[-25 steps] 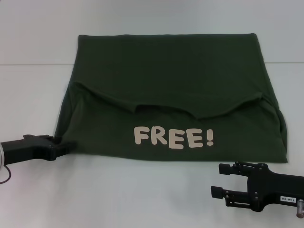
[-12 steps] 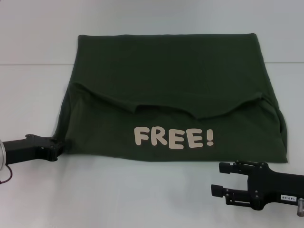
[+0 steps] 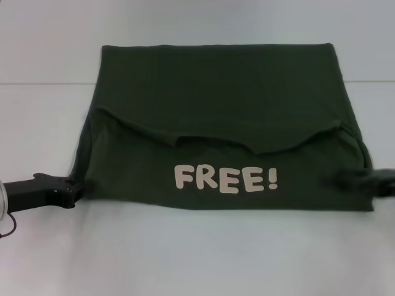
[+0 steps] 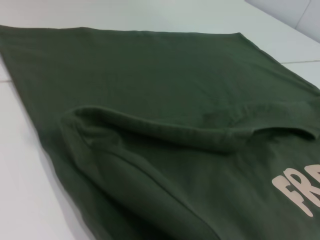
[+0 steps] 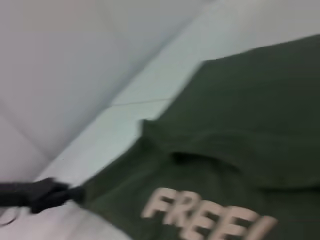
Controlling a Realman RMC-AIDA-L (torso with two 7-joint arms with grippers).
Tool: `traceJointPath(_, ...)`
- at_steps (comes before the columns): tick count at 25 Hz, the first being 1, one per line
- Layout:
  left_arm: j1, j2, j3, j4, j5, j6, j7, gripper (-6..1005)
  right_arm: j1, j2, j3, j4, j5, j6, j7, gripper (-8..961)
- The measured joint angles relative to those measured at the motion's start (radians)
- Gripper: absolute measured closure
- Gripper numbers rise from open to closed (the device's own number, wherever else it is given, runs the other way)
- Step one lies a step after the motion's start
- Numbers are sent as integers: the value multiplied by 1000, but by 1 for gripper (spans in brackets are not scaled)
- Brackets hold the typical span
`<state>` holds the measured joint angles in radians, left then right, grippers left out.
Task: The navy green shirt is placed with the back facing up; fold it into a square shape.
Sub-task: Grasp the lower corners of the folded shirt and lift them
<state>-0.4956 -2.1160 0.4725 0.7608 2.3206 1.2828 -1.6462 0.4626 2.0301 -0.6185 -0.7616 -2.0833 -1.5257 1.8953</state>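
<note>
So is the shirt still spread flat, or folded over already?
Folded once: the navy green shirt has its near part turned over, with the FREE! lettering facing up on that flap.

Camera layout: one head view, two wrist views.

The head camera looks forward and down, covering the whole navy green shirt [image 3: 222,123] on the table [image 3: 197,259] from a moderate distance. The left wrist camera sits low and close at the shirt's left edge, facing across the fabric [image 4: 165,75]. The right wrist camera views obliquely from the opposite side, reaching the left claw [image 5: 50,194]. All three share the "FREE!" lettering [image 3: 226,179].
</note>
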Motion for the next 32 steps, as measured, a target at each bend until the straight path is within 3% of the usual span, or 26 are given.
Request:
traceJointPath(3,0,2,-1,0,-1,1,0,972,25,-55,-12,-89,-87,-1,288,256)
traceJointPath(7,-1,3,-3,1,-1,3,0,971,95,-128,-17,-114,-274,-35,569,260)
traceJointPath(9,-1,4,-5,2,-1,3,0,971,128,-142,-13,-113,-357,-46,623,262)
traceJointPath(17,-1,6,-9,4,-1,4,0,972,227,-115,-27,-36,-539,30,658,270)
traceJointPath(32,-14,12,-9,0,-1,6,0,971,259,-76,-81,47,-556,142,660,286)
